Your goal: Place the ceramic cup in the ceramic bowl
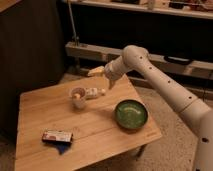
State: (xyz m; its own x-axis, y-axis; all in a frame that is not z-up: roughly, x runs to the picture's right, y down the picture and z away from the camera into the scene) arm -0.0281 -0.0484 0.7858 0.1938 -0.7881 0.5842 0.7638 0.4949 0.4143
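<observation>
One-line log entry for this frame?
gripper above table, behind cup, not touching | cup upright on table | bowl empty | placement pending

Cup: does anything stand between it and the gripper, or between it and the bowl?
A small bottle lies close beside the cup, on the side below the hovering gripper, and may crowd a grasp. Between cup and bowl only bare table shows.

Gripper (103, 77) behind cup (78, 98); bowl (131, 114) right
</observation>
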